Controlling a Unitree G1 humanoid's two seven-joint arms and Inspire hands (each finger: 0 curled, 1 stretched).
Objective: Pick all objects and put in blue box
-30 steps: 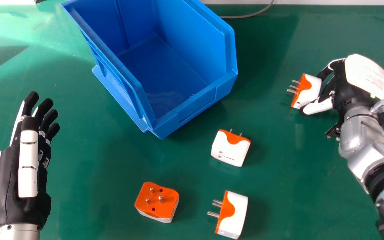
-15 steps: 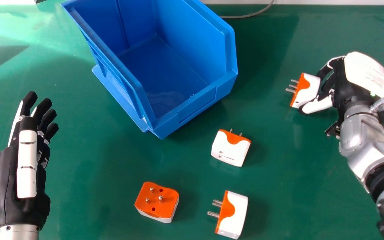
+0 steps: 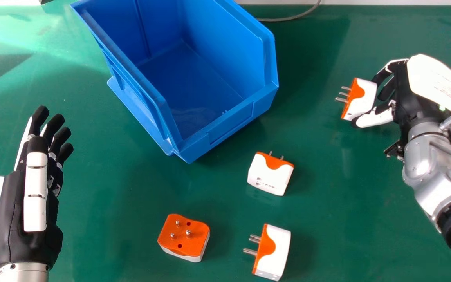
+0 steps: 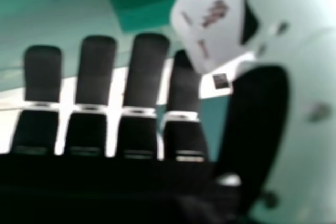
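Head view gives me the whole spread: the right hand (image 3: 415, 94) has its fingers and thumb curled round a plug (image 3: 364, 98), prongs aimed left, well apart from the blue box (image 3: 233, 121). That plug is held clear of the table (image 3: 319, 196). Three more lie there: one plug (image 3: 268, 176) near the box, prongs pointing away from the robot; a second plug (image 3: 182, 239), prongs up; and a third plug (image 3: 276, 250), prongs left. Over on the left is the left hand (image 3: 12, 211), relaxed and holding nothing. Right hand view brings out the held plug's white side, with dark marks on it, beside the thumb (image 4: 310, 77).
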